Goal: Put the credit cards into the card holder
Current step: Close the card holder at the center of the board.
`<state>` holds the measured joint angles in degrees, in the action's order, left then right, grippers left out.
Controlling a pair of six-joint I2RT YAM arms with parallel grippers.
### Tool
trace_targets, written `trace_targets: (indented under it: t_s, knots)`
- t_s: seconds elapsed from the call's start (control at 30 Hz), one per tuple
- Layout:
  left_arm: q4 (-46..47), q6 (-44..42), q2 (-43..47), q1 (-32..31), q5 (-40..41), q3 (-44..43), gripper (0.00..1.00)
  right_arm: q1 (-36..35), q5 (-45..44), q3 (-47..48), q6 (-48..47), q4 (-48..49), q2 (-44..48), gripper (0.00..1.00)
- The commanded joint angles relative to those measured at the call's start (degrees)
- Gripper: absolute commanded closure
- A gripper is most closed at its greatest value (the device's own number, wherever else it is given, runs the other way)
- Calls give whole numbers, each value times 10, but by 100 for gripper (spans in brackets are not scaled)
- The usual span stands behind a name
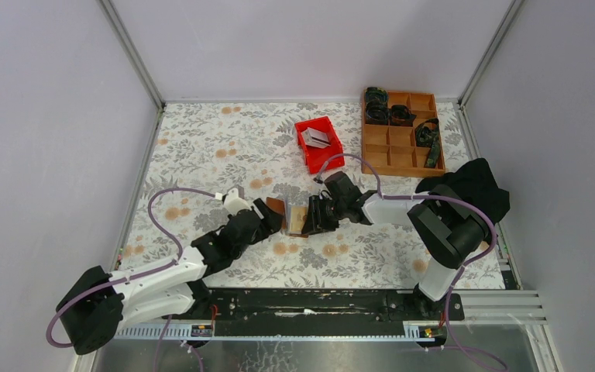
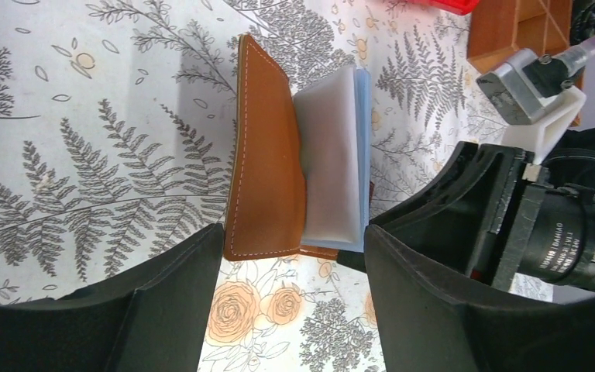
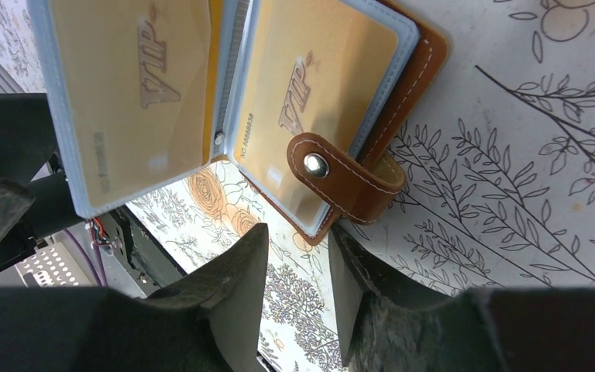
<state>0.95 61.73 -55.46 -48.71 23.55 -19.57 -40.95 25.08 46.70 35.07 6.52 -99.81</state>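
You're partway there: two gold VIP cards [image 3: 310,85] already sit in the clear pockets of the card holder [image 1: 295,220], which stands open on the worktop [image 1: 201,147] between the arms. Grey cards [image 1: 316,138] lie in the red bin [image 1: 328,161] well behind it and, by my reading, are yet to go in. Your left end effector [image 2: 294,236] is spread wide, flanking the holder's near end without visibly squeezing it. Your right end effector [image 3: 298,232] shows only a narrow gap at the holder's corner below the snap tab [image 3: 333,174], and you cannot tell whether it pinches anything; the compartment tray [image 1: 399,155] holds only dark items.
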Motion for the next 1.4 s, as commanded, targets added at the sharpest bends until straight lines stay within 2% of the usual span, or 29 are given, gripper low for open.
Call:
trace_targets:
  t_s: [0.0, 0.37, 0.83, 1.37]
  knots:
    - [56, -9, 7, -2, -16, -13, 27, -3, -77, 5, -30, -70, -19, 58]
    - [122, -9, -2, -2, -30, -10, 28, -3, -100, 12, -34, -96, -20, 59]
    - [199, -16, -73, -2, -62, -23, 28, -3, -125, 21, -35, -110, -20, 59]
    - [260, -32, -154, -2, -98, -43, 28, -6, -210, 57, -73, -161, -17, 57]
